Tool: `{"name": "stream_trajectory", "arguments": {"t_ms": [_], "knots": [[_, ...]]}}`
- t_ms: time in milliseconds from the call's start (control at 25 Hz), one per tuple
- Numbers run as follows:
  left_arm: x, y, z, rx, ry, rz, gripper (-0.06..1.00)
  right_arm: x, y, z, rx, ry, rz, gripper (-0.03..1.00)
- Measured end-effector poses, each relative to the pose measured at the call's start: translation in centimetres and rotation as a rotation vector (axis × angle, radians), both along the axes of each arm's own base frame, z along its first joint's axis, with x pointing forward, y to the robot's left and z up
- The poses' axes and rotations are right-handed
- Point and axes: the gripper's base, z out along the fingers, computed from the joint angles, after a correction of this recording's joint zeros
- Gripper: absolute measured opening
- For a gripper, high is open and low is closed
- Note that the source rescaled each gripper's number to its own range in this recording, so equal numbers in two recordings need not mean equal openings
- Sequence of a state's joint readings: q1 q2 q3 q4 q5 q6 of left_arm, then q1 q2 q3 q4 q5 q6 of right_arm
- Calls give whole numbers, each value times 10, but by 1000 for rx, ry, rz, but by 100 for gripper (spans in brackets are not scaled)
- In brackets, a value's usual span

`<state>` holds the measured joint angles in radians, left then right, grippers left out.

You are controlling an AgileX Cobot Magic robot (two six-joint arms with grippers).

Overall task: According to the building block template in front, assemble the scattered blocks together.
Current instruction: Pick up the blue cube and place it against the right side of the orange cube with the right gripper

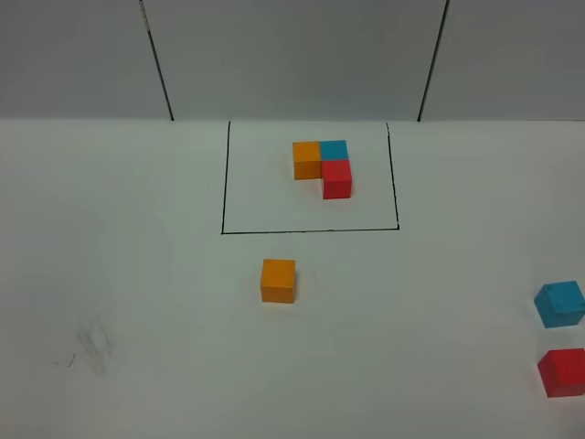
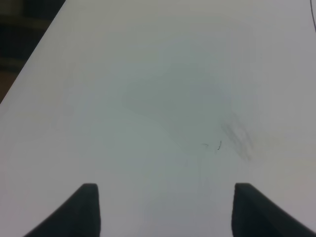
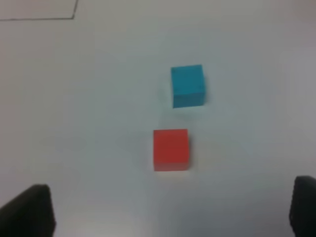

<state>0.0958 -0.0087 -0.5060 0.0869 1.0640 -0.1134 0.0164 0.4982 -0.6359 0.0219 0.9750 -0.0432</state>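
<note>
The building block template (image 1: 322, 166) is an orange, cyan-blue and red L-shaped cluster inside a thin black rectangle at the table's far middle. Of the scattered blocks, the orange cube (image 1: 278, 280) sits just in front of the frame. The cyan-blue cube (image 1: 559, 304) and red cube (image 1: 561, 371) lie at the right edge. In the right wrist view the cyan-blue cube (image 3: 187, 85) and red cube (image 3: 170, 149) lie ahead of my right gripper (image 3: 173, 183), which is open wide and empty. My left gripper (image 2: 166, 186) is open over bare table. Neither arm shows in the high view.
The white table (image 1: 137, 274) carries a faint grey smudge (image 1: 94, 346) at front left, also the smudge (image 2: 237, 138) seen ahead of the left gripper. The table's left edge (image 2: 29, 64) shows in the left wrist view. Grey wall panels stand behind.
</note>
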Motion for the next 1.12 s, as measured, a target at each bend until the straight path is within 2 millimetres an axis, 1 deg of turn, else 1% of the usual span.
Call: {"name": "stream_trajectory", "arguments": {"t_ms": [120, 240, 400, 560, 720, 840, 1120], "knots": [[0, 0, 0, 0, 0, 0, 28, 37, -4, 1, -58, 51, -11, 99], [0, 0, 0, 0, 0, 0, 28, 71, -5, -4, -83, 93, -8, 99], [0, 0, 0, 0, 0, 0, 28, 109, -5, -23, -109, 143, 3, 99], [0, 0, 0, 0, 0, 0, 28, 139, -5, -47, -128, 188, 20, 100], [0, 0, 0, 0, 0, 0, 28, 160, -4, -72, -127, 244, 31, 100], [0, 0, 0, 0, 0, 0, 28, 170, -4, -88, -130, 282, 39, 100], [0, 0, 0, 0, 0, 0, 28, 189, -3, -113, -134, 302, 56, 98]]}}
